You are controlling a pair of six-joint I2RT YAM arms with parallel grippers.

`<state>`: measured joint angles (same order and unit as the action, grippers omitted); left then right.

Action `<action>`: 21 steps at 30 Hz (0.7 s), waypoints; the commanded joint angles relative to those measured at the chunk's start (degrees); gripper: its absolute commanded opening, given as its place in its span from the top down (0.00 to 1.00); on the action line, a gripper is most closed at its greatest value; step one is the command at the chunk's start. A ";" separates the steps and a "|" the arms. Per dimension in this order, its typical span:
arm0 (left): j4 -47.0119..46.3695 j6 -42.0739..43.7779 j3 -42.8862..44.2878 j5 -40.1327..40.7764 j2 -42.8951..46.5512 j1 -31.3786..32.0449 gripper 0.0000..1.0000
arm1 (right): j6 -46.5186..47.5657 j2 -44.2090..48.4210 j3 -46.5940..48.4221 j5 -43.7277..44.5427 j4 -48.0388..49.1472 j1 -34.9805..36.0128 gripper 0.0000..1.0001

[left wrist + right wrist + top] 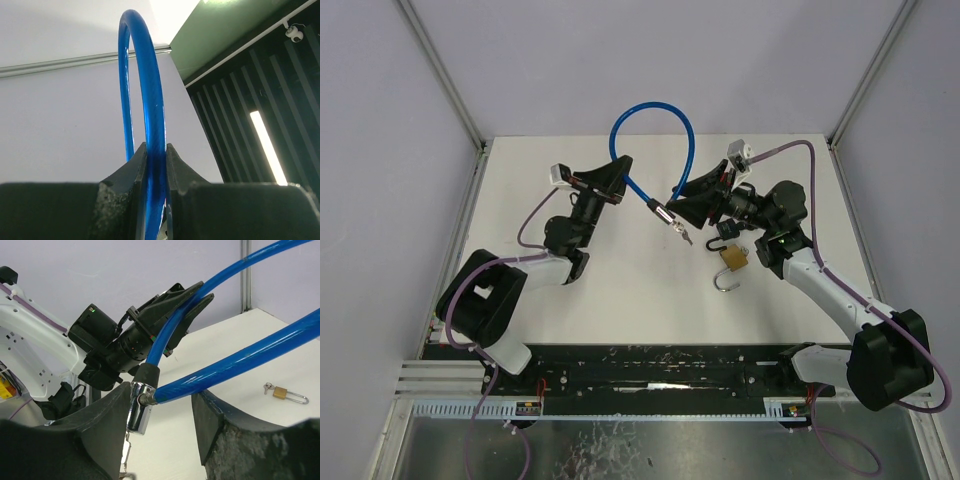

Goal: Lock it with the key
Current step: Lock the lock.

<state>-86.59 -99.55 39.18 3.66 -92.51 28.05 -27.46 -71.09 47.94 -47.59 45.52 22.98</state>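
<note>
Top external view: blue cable (655, 104) arched high above the desk (620, 300). Both of its ends meet at the barrel (665, 213), which hangs in the air over the desk's middle, between the two arms. The key (684, 237) appears seated in the barrel's lower end and points toward the near edge.

Left jaws pinch the cable a little way up from the barrel; the left wrist view shows both pads pressed on the blue sheath. Right jaws stand spread, one to each side of the barrel. In the right wrist view the chrome barrel lies just beside one finger and clear of the other, so nothing is gripped there. A brass padlock (733, 258) lies on the desk near the right arm and plays no part.

Step in hand, as judged: taking the cable's end by the barrel with the right jaws, so the left can re-grip.
- **Grip:** the right jaws should close on the cable's end by the barrel.
- **Alignment:** the right jaws should line up with the cable's end, so the pinch is square.
- **Twist:** the cable flexes and is held away from the barrel, so the barrel will likely twist along. The closing should be slow, against a firm left pinch.
- **Seating:** the cable end sits in its socket, but how deep cannot be told.
</note>
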 commanded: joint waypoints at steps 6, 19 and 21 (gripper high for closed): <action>-5.61 3.29 4.72 -3.98 0.86 -0.74 1.00 | -5.15 1.22 0.76 -0.30 2.47 -0.14 0.38; -5.60 4.59 7.08 -7.46 -1.07 -0.88 1.00 | -2.70 1.04 0.86 -1.10 0.32 0.17 0.36; -5.56 4.90 7.40 -7.67 -1.25 -0.89 1.00 | -1.30 1.04 1.02 -1.29 -1.55 0.21 0.35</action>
<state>-86.76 -95.70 43.46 -2.76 -93.38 27.33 -31.88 -71.09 47.92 -47.66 44.88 22.98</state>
